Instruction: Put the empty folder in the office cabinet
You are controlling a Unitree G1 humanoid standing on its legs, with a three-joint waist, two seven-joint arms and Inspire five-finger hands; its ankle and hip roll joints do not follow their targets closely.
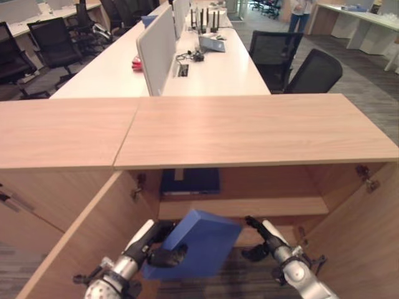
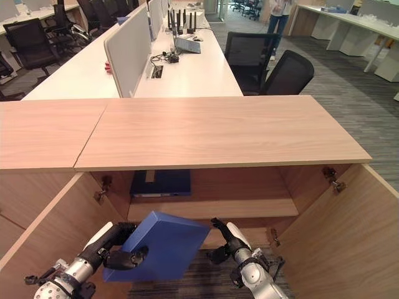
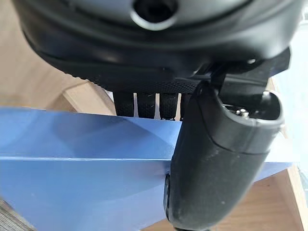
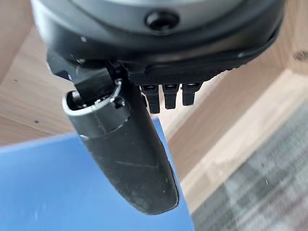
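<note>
Two wooden doors stand swung open on the low cabinet (image 1: pixel 249 131), whose broad top runs across the view; behind it stretches a long white surface (image 1: pixel 218 62) with a divider panel, a laptop and cables, black chairs (image 1: pixel 315 71) at its side; inside the cabinet a shelf (image 2: pixel 212 208) carries a dark blue binder (image 2: pixel 161 182) lying flat at its left end; in front of the opening and below the shelf, the blue folder (image 1: pixel 196 244) is held tilted, one corner pointing up toward the shelf, its long axis slanting from lower left to upper right; the left hand (image 1: pixel 163 252) clamps its left edge, thumb curled over the face, fingers behind; the right hand (image 2: pixel 229 240) hangs wide open just off the folder's right edge, not touching it.
</note>
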